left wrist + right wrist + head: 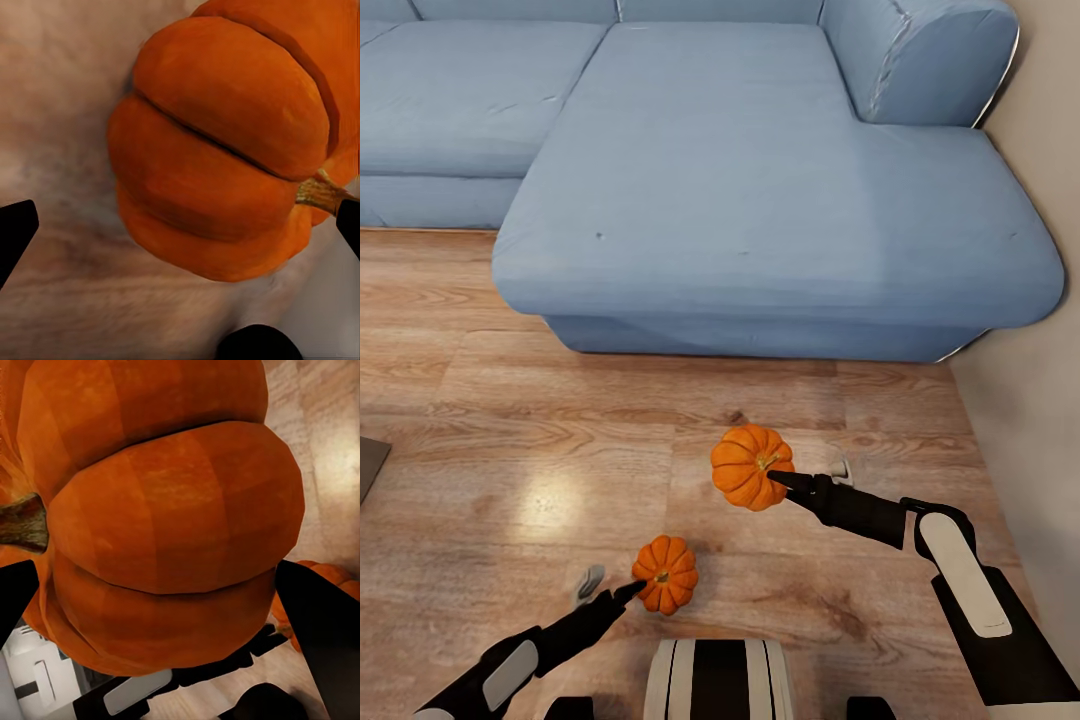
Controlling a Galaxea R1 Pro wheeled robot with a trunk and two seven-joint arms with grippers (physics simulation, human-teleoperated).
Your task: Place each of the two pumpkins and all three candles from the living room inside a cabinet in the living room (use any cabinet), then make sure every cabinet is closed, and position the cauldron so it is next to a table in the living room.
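Two bright-orange pumpkins show over the wooden floor (510,450). The larger-looking pumpkin (748,466) hangs above the floor, and my right gripper (785,478) is shut on it; in the right wrist view this pumpkin (165,525) fills the space between both fingers. The other pumpkin (666,573) rests on the floor by my left gripper (615,588), which is open. In the left wrist view that pumpkin (217,150) lies between the spread fingertips, closer to one of them. A sliver of it (330,572) also appears under the raised one.
A big blue sectional sofa (760,200) spans the far side. A beige wall (1040,400) closes the right. A dark grey corner (368,465) pokes in at the left edge. My base (715,680) sits at the bottom.
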